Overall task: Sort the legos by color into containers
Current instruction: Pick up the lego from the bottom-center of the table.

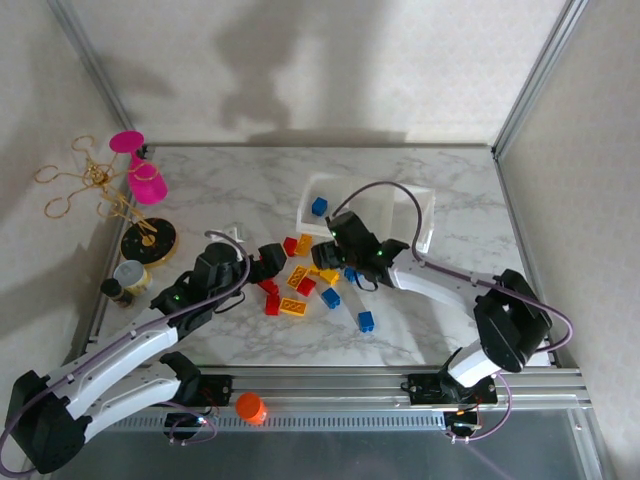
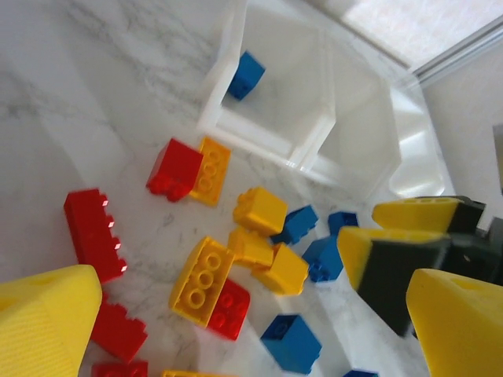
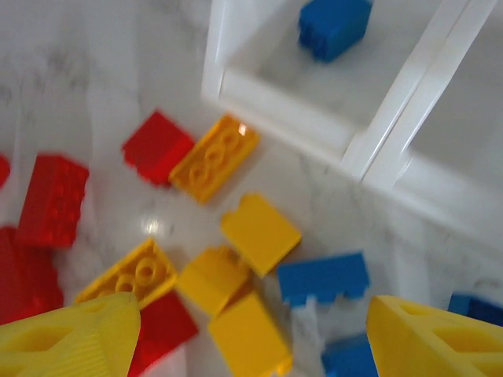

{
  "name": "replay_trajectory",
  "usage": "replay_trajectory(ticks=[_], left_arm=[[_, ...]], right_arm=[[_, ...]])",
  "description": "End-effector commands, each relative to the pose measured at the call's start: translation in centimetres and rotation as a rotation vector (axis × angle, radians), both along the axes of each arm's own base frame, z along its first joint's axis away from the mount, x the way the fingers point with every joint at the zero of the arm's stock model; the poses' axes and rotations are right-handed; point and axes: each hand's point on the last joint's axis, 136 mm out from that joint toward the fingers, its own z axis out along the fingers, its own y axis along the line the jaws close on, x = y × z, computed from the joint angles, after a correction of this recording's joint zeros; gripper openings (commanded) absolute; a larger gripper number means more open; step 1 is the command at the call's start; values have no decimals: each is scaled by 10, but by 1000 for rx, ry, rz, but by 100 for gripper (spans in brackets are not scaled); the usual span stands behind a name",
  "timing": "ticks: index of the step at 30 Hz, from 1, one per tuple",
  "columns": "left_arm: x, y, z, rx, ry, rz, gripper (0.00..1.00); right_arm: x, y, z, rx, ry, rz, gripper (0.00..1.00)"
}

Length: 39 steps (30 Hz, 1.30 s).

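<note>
The legos lie in a heap near the middle of the table, just in front of the tray. One blue brick sits in the tray's left end box. The right gripper is wide and holds nothing. It hangs over the heap where yellow and blue touch, so it might grab two colours at once. The left gripper, also wide with nothing in it, is close by, so the two might bump. No words can be read.
</note>
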Motion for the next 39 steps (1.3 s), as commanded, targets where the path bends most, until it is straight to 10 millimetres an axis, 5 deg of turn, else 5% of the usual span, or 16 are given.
replay_trajectory(ticks=[1,10,24,32,39], left_arm=[[-12,1,-11,-36,42,3,100],[-18,13,-21,-52,46,54,100],[-19,20,-24,-28,45,80,100],[-18,21,-22,-19,43,82,100],[-15,20,-10,-12,17,74,100]], right_arm=[[-30,0,-6,16,46,61,77],[-73,4,-52,-35,163,175,70],[-71,3,-92,-182,181,155,54],[-72,8,-79,-164,170,163,31],[-62,15,-26,-79,93,137,29]])
